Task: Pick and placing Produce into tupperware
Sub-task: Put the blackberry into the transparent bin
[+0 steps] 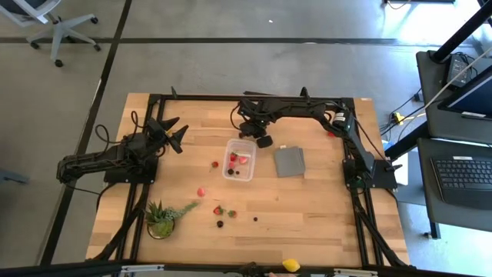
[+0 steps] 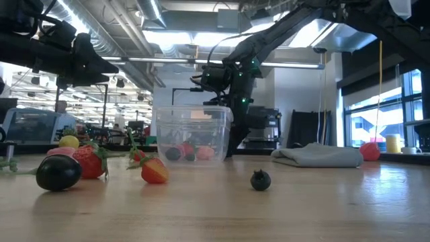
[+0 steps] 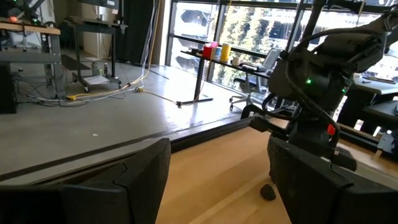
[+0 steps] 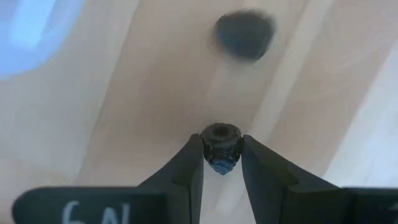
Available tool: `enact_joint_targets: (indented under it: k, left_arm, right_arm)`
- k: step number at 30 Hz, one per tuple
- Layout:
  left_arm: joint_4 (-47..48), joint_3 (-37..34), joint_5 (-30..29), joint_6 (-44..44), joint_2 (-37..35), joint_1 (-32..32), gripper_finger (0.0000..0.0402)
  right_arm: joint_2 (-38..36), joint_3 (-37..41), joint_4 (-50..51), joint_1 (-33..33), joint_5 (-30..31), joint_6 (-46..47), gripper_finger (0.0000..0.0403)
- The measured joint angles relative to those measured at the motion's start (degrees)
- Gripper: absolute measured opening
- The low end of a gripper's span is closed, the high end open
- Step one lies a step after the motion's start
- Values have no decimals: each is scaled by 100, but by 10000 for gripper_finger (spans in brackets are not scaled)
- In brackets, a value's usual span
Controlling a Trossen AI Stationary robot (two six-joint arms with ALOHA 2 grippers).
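Note:
The clear tupperware (image 1: pixel 239 160) stands mid-table with red and dark pieces inside; in the low view the tupperware (image 2: pixel 191 134) shows them through its wall. Loose produce lies on the wood: strawberries (image 1: pixel 201 191) (image 1: pixel 218 210), dark berries (image 1: pixel 220 224) (image 2: pixel 261 179) and a yellow lemon (image 1: pixel 290 265) at the near edge. My right gripper (image 4: pixel 222 149) hovers at the tub's far side (image 1: pixel 257 132), shut on a small dark berry (image 4: pixel 221 140). My left gripper (image 1: pixel 173 135) waits open, left of the tub, touching nothing. My right gripper pinches the small dark berry by its two opposite sides (image 4: pixel 210 142) between the two fingertips (image 4: pixel 194 155), only at their free ends. The fingers come from above, pointing down at the table. The berry is lifted clear of the wood.
A flat grey square (image 1: pixel 289 161) lies right of the tub. The green potted plant (image 1: pixel 161 219) stands near the front left. A dark blurred blob (image 4: pixel 244 34) sits on the wood below the right gripper. A red piece (image 1: pixel 330 132) lies beside the right arm.

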State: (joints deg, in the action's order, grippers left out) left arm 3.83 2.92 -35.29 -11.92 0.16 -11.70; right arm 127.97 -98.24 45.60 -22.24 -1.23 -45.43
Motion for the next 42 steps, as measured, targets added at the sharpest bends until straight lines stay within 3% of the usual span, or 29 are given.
enact_joint_targets:
  k: [7,15,20,25,29,36,42]
  left_arm:
    - [-1,0,0,2,0,-1,261]
    - [0,0,0,4,-2,0,261]
    - [-2,0,0,4,-2,0,261]
    - [-1,0,0,4,-2,0,261]
    - [0,0,0,4,-2,0,261]
    - [-1,0,0,5,-1,0,261]
    - [0,0,0,5,-2,-2,261]
  right_arm:
    - [-5,-724,587,0,11,133,96]
    - [-18,-2152,1587,153,17,937,98]
    - [-24,-2746,2118,599,-554,1445,98]
    - [-21,-2784,2183,1162,-774,1684,98]
    - [19,-2555,2008,1461,-502,1743,98]
    - [26,-1830,1559,1512,-430,2007,105]
    - [28,-1755,1558,1539,-428,1991,120]
